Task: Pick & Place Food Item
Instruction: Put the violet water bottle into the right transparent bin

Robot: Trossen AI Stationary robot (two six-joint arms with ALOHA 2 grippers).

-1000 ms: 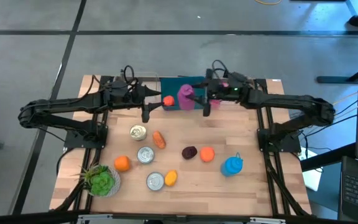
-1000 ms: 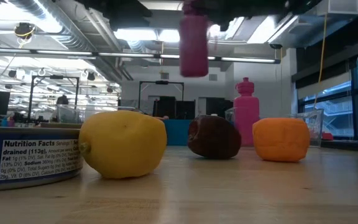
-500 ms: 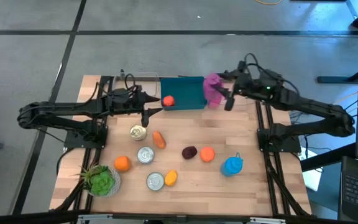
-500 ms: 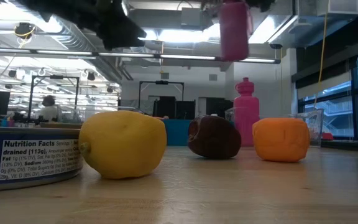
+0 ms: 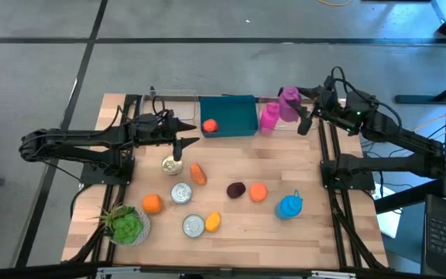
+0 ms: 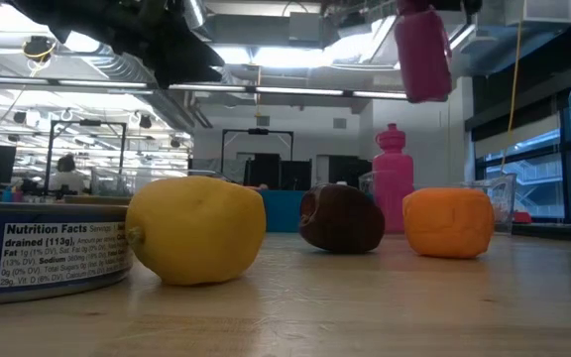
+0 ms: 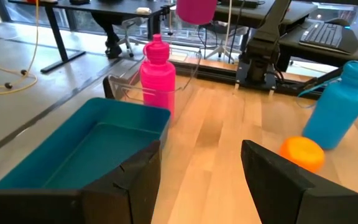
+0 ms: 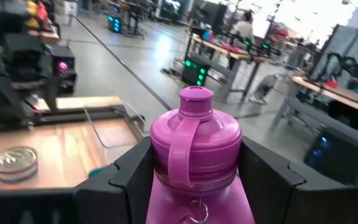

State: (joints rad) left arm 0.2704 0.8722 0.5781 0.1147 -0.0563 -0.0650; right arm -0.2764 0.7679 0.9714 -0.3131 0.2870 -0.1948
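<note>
Your right hand (image 5: 299, 118) is clamped on a purple bottle (image 5: 289, 102), its 2 fingers pressed to either side of the body just below the cap, as the right wrist view shows plainly. Over the last second it has carried that bottle from above the teal bin (image 5: 238, 118) out across the far right corner of the worktop (image 5: 308, 232), and it is now held in the air near the right edge. In the low view the bottle hangs high, well clear of the surface, so it is not yet set down.

A second, pink bottle (image 5: 269, 118) stands upright just beside the bin's right wall; it has not shifted.

Your left hand (image 5: 178, 144) has stayed left of the bin, sinking a little, and now hangs over the open can (image 5: 172, 164). Its fingers stand apart with nothing between them, as the left wrist view confirms.

Note the mismatch: the item in transit is a bottle, not food. The food is untouched: a small red-orange fruit (image 5: 208, 125) lies inside the bin, while the carrot (image 5: 198, 173), dark plum (image 5: 236, 190), orange piece (image 5: 258, 191), orange (image 5: 152, 204) and lemon (image 5: 212, 222) lie on the worktop.

My judgement: the bottle is being cleared from the bin, and the left hand is freed for the next pick.
</note>
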